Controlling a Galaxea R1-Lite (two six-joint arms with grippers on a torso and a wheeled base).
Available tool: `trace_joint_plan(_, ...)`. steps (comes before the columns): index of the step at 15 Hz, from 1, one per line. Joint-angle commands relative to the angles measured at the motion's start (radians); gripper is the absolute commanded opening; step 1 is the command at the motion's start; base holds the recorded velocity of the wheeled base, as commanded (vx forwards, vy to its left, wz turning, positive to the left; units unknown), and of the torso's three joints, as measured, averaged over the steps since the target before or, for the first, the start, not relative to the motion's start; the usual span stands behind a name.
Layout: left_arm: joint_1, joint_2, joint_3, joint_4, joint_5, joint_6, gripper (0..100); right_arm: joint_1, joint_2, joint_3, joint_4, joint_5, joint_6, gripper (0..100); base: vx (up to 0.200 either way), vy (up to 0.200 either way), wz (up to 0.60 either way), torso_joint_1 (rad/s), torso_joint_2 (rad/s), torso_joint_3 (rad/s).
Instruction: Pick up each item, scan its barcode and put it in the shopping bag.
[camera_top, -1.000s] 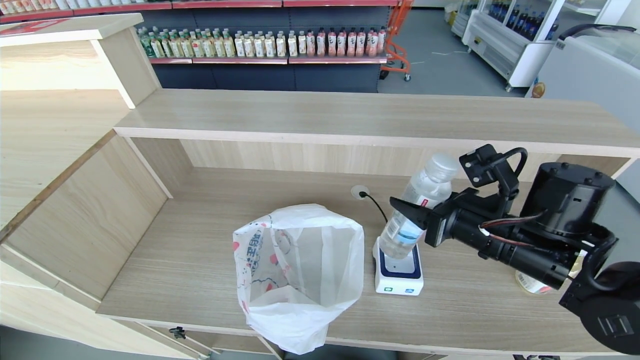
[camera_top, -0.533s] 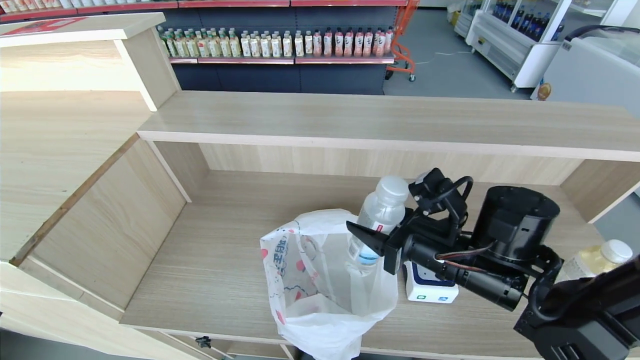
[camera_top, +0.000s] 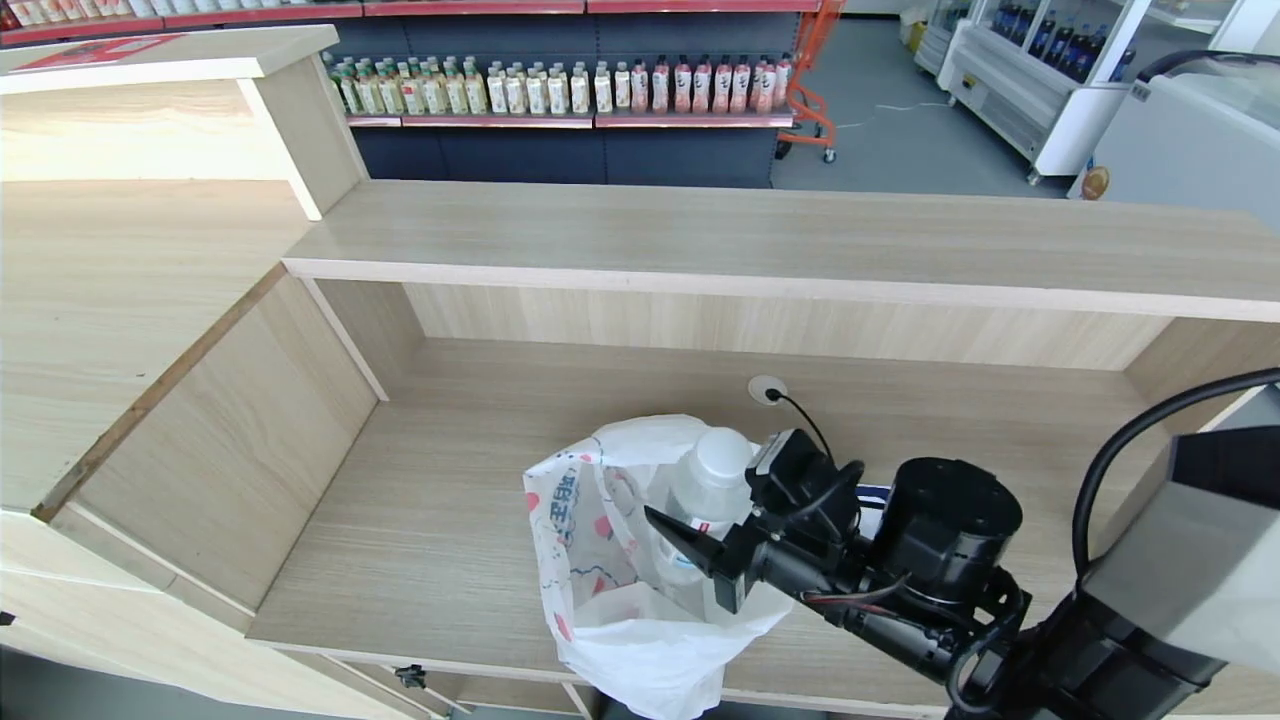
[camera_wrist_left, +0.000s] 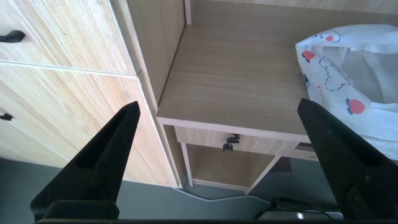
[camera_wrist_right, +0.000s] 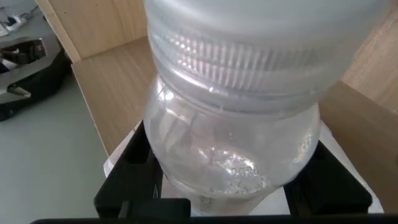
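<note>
A clear water bottle (camera_top: 703, 487) with a pale cap stands upright, its lower part sunk into the mouth of the white printed shopping bag (camera_top: 610, 560) at the desk's front edge. My right gripper (camera_top: 700, 540) is shut on the bottle's body, one black finger (camera_top: 678, 532) showing in front of it. In the right wrist view the bottle (camera_wrist_right: 236, 124) sits between the black jaws of the right gripper (camera_wrist_right: 230, 193). My left gripper (camera_wrist_left: 217, 168) is open and holds nothing, high near the desk's front left corner, with the bag (camera_wrist_left: 354, 68) off to one side.
The scanner (camera_top: 872, 493) is mostly hidden behind my right arm; its cable (camera_top: 800, 415) runs to a grommet (camera_top: 767, 388) in the desk. A raised counter ledge (camera_top: 760, 240) walls the back, a wooden side panel (camera_top: 240, 440) the left. Drawers (camera_wrist_left: 56, 93) stand beside the desk.
My right arm has carried the bottle left from above the scanner and lowered it into the bag's mouth. The head camera has also shifted.
</note>
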Motion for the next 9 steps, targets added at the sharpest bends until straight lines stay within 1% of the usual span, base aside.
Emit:
trace_joint_plan(1,0.0,0.0,0.0,0.0,0.0,0.0,100,0.01,0.045,0.02,-0.003,0.002,-0.01,0,0.0,0.0,0.0,0.0,0.0,0.0)
trace_joint_plan(5,0.0,0.0,0.0,0.0,0.0,0.0,100,0.021,0.054,0.078,-0.003,0.007,-0.019,0,0.0,0.0,0.0,0.0,0.0,0.0)
trace_joint_plan(9,0.0,0.0,0.0,0.0,0.0,0.0,100,-0.011,0.074,0.073,-0.003,0.008,-0.047,0,0.0,0.0,0.0,0.0,0.0,0.0)
